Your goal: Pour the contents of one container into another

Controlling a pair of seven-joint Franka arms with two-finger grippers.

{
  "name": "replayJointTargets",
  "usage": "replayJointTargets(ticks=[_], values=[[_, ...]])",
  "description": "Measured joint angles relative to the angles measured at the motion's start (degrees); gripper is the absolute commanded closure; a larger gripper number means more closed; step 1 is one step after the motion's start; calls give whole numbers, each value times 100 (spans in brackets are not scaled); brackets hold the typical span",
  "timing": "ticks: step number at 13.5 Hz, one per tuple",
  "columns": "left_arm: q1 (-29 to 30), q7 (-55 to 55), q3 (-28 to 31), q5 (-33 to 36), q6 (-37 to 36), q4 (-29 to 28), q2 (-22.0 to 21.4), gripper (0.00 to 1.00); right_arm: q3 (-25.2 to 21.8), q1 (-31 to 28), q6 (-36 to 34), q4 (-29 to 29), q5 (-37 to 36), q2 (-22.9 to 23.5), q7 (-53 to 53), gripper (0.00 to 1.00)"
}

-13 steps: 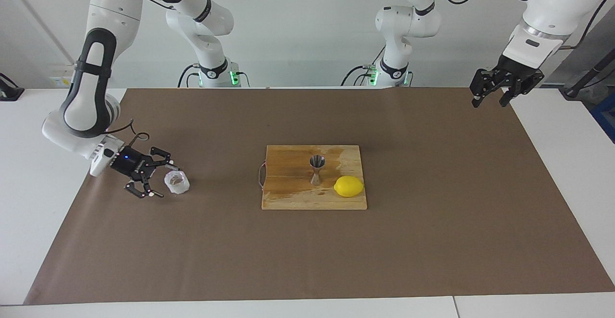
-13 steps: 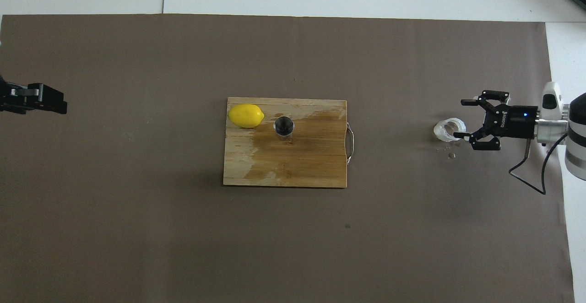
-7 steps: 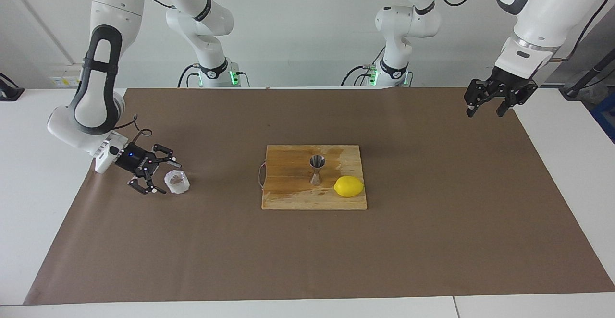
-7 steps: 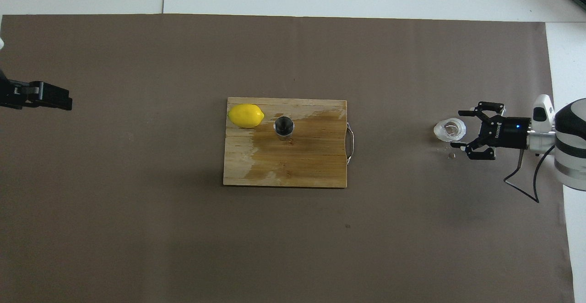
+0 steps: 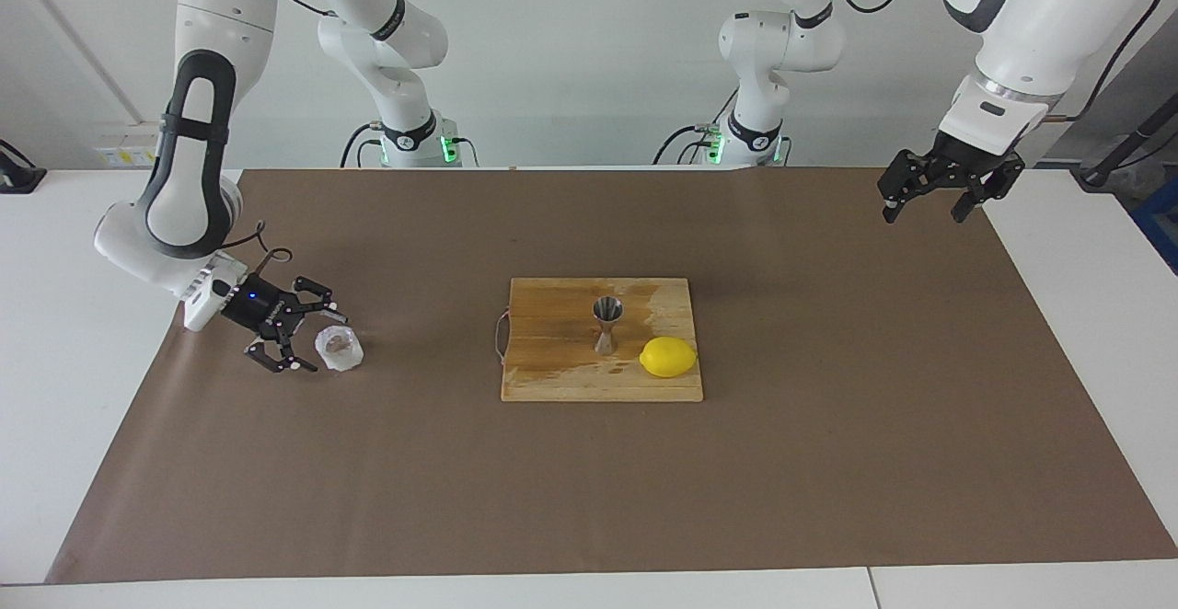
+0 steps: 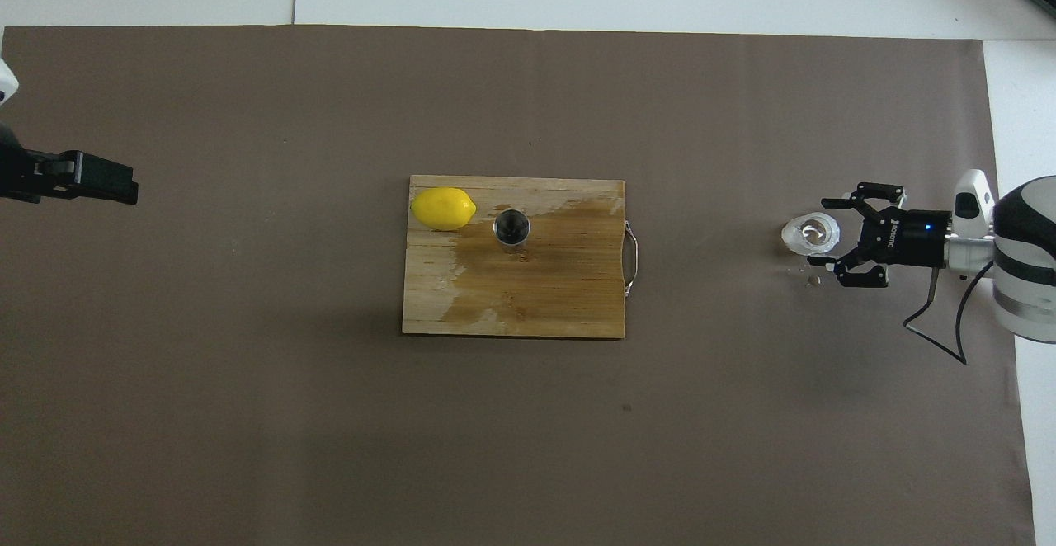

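On board [image 5: 552,374]: jigger [image 5: 606,323] beside lemon [image 5: 668,357]

Right arm [image 5: 179,177] bent steeply down from base at its end of table, wrist low, gripper slanting down. Right gripper [image 5: 311,340] fingers spread wide, near edge of clear glass between their tips. Left arm [image 5: 1022,29] raised, wrist angled down. Left gripper [image 5: 925,213] hangs in air over its end of table, fingers parted, holding nothing.
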Motion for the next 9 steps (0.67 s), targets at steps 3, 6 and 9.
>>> replayJointTargets(ticks=[3,6,9], values=[[8,-3,30,0,-3,-3,-15,0,73,1,11,0,1,0,0,2],[9,-4,38,0,-5,-7,-30,0,76,-1,21,-1,1,0,-37,3],[9,-5,38,0,-5,-9,-31,0,76,-3,21,-68,1,-1,-168,3]])
